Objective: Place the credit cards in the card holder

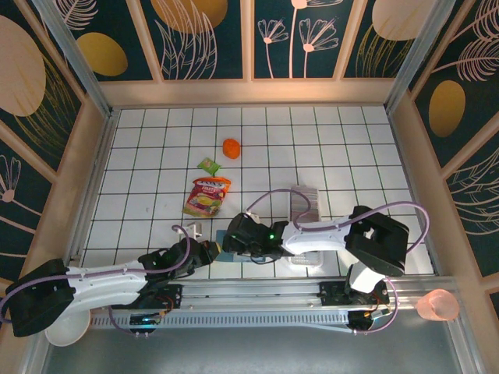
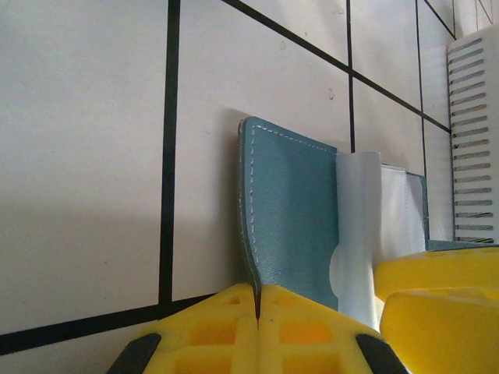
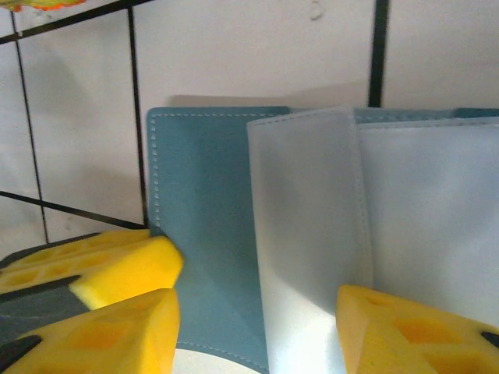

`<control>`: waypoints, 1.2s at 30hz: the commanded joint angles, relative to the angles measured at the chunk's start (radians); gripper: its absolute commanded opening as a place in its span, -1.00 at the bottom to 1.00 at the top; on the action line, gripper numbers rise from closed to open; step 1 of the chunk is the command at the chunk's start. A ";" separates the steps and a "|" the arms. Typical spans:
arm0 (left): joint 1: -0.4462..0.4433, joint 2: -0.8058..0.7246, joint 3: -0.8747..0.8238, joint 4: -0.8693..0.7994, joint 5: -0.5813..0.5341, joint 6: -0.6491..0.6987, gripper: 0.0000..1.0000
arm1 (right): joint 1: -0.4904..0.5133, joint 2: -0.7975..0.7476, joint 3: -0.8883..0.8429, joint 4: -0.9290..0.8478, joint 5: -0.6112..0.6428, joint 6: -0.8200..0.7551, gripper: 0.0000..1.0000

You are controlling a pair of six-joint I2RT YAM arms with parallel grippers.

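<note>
The left arm is lying low over the near edge of the desk (image 1: 156,140), stretching from the near left corner toward the middle with its forearm almost flat. Its left end effector (image 1: 209,251) is pointing right, and in the left wrist view (image 2: 257,292) the two yellow pads are pressing together, pinching the near edge of the teal flap of the holder (image 2: 292,218).

The right arm is folding back from its base at the near right, with the elbow raised and the forearm reaching left across the tray (image 1: 302,261). The right end effector (image 1: 235,236) is meeting the left one over the holder (image 1: 224,238). In the right wrist view the right end effector (image 3: 257,335) is standing spread, its fingers (image 3: 405,331) wide apart. The stitched teal flap (image 3: 203,234) and a frosted sleeve (image 3: 312,234) of the opened holder are showing between them. From the left wrist view, the right fingers (image 2: 437,273) are sitting just right of that sleeve (image 2: 359,234).

The holder is lying open on the desk, near the near edge and just left of the tray. The cards (image 1: 304,196) are sitting as a grey row in the far part of the tray. A pouch (image 1: 207,195) is lying farther out, left of the tray.
</note>
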 commanded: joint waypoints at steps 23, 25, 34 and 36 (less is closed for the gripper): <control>0.002 0.024 -0.039 0.075 0.032 -0.052 -0.99 | 0.011 0.027 -0.042 0.287 -0.065 0.085 0.10; 0.002 0.019 -0.042 0.075 0.030 -0.054 -0.99 | 0.012 0.022 -0.034 0.294 -0.063 0.076 0.10; 0.002 0.003 -0.058 0.068 0.024 -0.067 -0.98 | 0.001 -0.021 -0.032 0.413 -0.057 0.071 0.11; 0.002 -0.002 -0.060 0.067 0.024 -0.067 -0.98 | -0.001 -0.037 -0.035 0.434 -0.048 0.070 0.11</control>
